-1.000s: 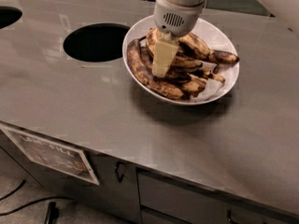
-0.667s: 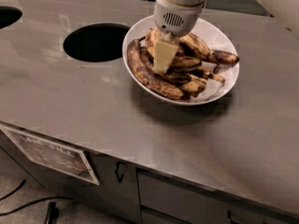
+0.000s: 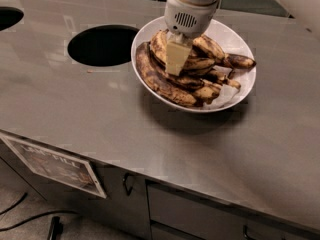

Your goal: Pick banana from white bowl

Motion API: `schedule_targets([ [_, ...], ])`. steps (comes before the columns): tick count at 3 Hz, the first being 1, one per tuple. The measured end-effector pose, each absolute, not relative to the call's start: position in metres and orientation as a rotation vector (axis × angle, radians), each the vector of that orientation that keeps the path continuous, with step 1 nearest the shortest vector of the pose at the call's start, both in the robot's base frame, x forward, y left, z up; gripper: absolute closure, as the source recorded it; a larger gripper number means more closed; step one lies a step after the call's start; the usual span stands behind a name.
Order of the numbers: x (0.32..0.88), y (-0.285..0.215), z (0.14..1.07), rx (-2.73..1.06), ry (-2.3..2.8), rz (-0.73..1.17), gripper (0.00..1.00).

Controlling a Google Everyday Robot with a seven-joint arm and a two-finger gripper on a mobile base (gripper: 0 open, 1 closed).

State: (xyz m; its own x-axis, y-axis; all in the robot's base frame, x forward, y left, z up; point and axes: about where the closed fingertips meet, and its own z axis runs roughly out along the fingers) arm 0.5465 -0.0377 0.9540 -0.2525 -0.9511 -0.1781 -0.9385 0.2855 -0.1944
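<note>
The gripper's fingers have been closing in the last second; the gripper (image 3: 177, 59) still hangs low over the left half of the bowl (image 3: 231, 95), its pale lower end down among the fruit. From where I stand I cannot tell how far it is open or whether it has hold of anything. The banana (image 3: 159, 46), yellow and speckled, lies in the bowl with its upper end just left of the gripper, beside a darker long one (image 3: 150, 76) along the near-left rim. The bowl rests on the steel bench (image 3: 75, 114), right of a round hole (image 3: 102, 45).
</note>
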Motion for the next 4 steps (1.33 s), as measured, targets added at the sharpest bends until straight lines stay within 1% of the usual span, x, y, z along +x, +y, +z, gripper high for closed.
schedule_targets([
  [1, 0.547, -0.038, 0.954, -1.734, 2.297, -0.07, 1.0],
  [3, 0.54, -0.039, 0.972, -1.7, 2.254, -0.094, 1.0],
  [4, 0.53, -0.048, 0.99, -1.657, 2.232, -0.121, 1.0],
])
